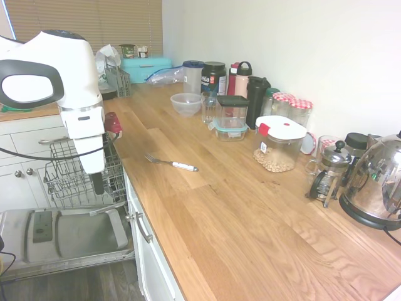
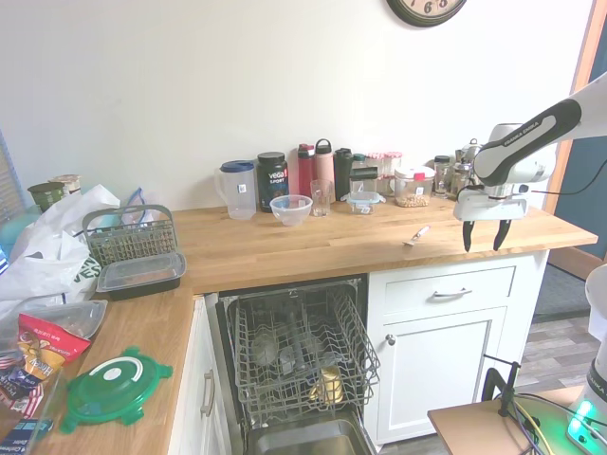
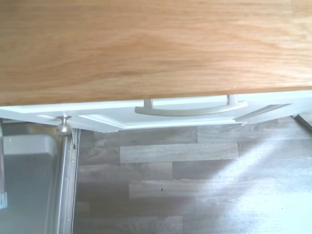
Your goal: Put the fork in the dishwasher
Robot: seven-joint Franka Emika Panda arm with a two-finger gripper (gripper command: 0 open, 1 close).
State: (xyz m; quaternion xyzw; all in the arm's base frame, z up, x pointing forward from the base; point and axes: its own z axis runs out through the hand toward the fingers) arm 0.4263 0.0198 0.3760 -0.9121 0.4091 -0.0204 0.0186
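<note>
The gripper [image 2: 483, 241] is hanging with its two dark fingers spread apart and nothing between them, out past the front edge of the wooden counter [image 1: 250, 226], over the floor rather than over the worktop. The fork [image 1: 171, 163] is lying flat on that counter, set back from the edge and toward the wall from where the gripper is hanging, with bare wood all around it. Its long axis is running roughly across the counter, tines pointing toward the front edge and the white handle pointing away. From the far side of the room it is showing as a small pale sliver just inboard of the fingers. The dishwasher is standing open, door down and wire rack pulled out, off to one side below the counter. To my eye the arm is going to need to travel in over the worktop and come down across the handle.
</note>
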